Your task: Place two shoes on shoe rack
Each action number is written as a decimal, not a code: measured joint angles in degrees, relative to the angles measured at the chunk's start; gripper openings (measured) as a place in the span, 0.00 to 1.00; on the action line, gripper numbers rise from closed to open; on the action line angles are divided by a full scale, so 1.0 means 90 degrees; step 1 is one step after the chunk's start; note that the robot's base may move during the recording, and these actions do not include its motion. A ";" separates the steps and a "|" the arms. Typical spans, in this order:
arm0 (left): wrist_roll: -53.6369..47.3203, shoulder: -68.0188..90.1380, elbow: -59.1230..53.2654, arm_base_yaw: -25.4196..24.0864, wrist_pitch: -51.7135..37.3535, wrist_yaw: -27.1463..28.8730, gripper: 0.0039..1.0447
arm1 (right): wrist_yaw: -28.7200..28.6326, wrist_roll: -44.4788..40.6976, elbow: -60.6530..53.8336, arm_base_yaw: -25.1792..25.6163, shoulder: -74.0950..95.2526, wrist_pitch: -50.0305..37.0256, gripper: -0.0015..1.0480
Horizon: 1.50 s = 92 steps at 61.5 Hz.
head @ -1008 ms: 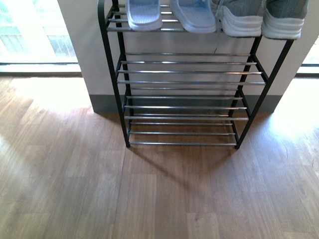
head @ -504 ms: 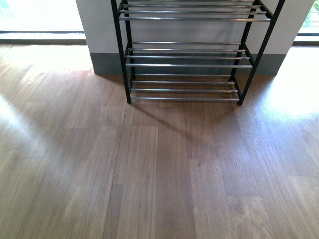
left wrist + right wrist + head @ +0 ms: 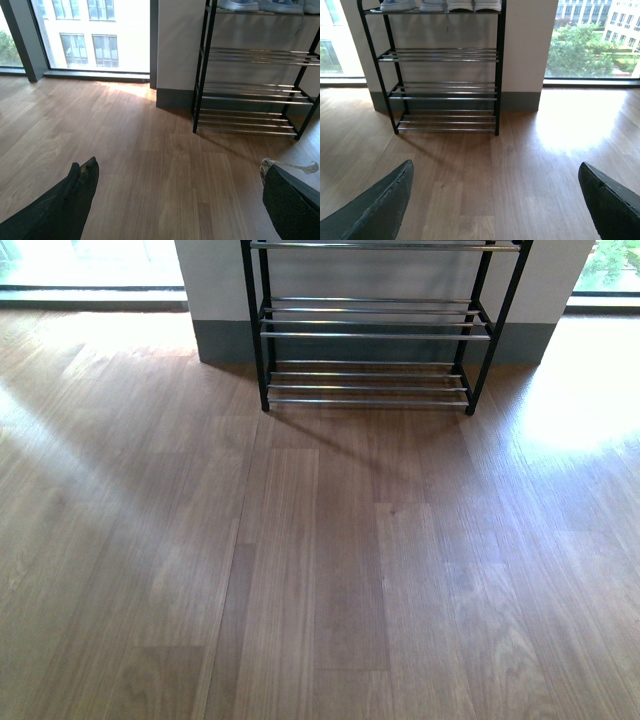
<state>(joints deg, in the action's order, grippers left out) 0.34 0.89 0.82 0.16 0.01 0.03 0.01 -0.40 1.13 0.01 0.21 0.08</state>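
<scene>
The shoe rack stands against the wall; the front view shows only its lower chrome tiers and no shoes. In the left wrist view the rack carries pale blue sandals on its top shelf, cut off by the frame edge. The right wrist view shows the rack with sandals and white-soled sneakers side by side on top. My left gripper and right gripper are both open over bare floor, well short of the rack, with nothing between their fingers.
Wooden plank floor stretches from me to the rack. A white wall pillar with a grey baseboard stands behind the rack. Floor-to-ceiling windows flank it, with bright sun patches on the floor.
The front view has drawn back from the rack. The rack has slid up the picture and shrunk, and the shoes on its top shelf have left that view.
</scene>
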 joint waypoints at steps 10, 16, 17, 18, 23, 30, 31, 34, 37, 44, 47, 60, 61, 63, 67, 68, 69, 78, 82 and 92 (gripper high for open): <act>0.0000 0.0000 -0.0002 0.0000 0.0000 -0.0005 0.91 | 0.0000 0.0000 0.0000 0.0000 0.0002 0.0000 0.91; 0.0000 0.0000 0.0000 0.0000 0.0000 0.0000 0.91 | -0.0005 0.0000 0.0000 0.0000 0.0002 0.0000 0.91; 0.0002 0.0000 -0.0002 0.0000 0.0000 0.0000 0.91 | -0.0005 0.0000 0.0000 0.0000 0.0000 0.0000 0.91; 0.0002 0.0000 -0.0002 0.0000 0.0000 0.0000 0.91 | -0.0002 0.0000 0.0000 0.0000 0.0000 0.0000 0.91; 0.0000 0.0000 -0.0002 0.0002 0.0000 -0.0007 0.91 | 0.0000 0.0000 0.0000 0.0000 0.0002 0.0000 0.91; 0.0000 0.0000 -0.0002 0.0000 0.0000 -0.0002 0.91 | -0.0005 0.0000 0.0000 0.0000 0.0007 0.0000 0.91; 0.0000 0.0000 0.0000 0.0000 0.0000 0.0000 0.91 | -0.0005 0.0000 0.0000 0.0000 0.0007 0.0000 0.91; 0.0000 0.0000 -0.0002 0.0000 0.0002 -0.0005 0.91 | 0.0000 0.0000 0.0000 0.0000 0.0002 0.0000 0.91; 0.0000 0.0000 -0.0002 0.0000 0.0000 -0.0005 0.91 | 0.0000 0.0000 0.0000 0.0000 0.0002 0.0000 0.91; 0.0000 0.0000 -0.0002 0.0000 0.0002 -0.0002 0.91 | -0.0002 0.0000 0.0000 0.0000 0.0000 0.0000 0.91; 0.0000 0.0000 0.0000 0.0000 0.0002 -0.0007 0.91 | 0.0000 0.0000 0.0000 0.0000 0.0002 0.0000 0.91; 0.0000 0.0000 0.0000 0.0000 0.0000 -0.0005 0.91 | -0.0005 0.0000 0.0000 0.0000 -0.0007 -0.0005 0.91; 0.0000 0.0000 0.0000 0.0000 0.0002 0.0000 0.91 | -0.0007 0.0000 0.0000 0.0000 -0.0005 0.0000 0.91; 0.0000 0.0000 0.0000 0.0000 0.0002 -0.0002 0.91 | -0.0007 0.0000 0.0000 0.0000 -0.0005 0.0000 0.91; 0.0000 0.0000 0.0000 0.0000 0.0000 -0.0002 0.91 | -0.0002 0.0000 0.0000 0.0000 -0.0005 0.0000 0.91; 0.0000 0.0000 0.0000 0.0000 0.0000 -0.0005 0.91 | -0.0002 0.0000 0.0000 0.0000 -0.0005 0.0000 0.91; 0.0000 0.0000 0.0000 0.0000 0.0000 -0.0002 0.91 | 0.0002 0.0000 0.0000 0.0000 -0.0005 0.0000 0.91; -0.0002 0.0000 0.0000 -0.0002 0.0000 -0.0007 0.91 | 0.0010 0.0000 0.0000 0.0000 -0.0002 0.0000 0.91; -0.0005 0.0000 0.0000 0.0000 0.0000 -0.0005 0.91 | 0.0012 0.0000 0.0000 0.0000 -0.0010 0.0000 0.91; -0.0007 0.0000 -0.0002 0.0000 0.0000 0.0010 0.91 | -0.0002 0.0000 0.0000 0.0000 -0.0007 0.0000 0.91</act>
<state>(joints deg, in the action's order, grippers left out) 0.27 0.89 0.80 0.16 0.01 0.12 -0.01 -0.40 1.13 0.01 0.14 0.08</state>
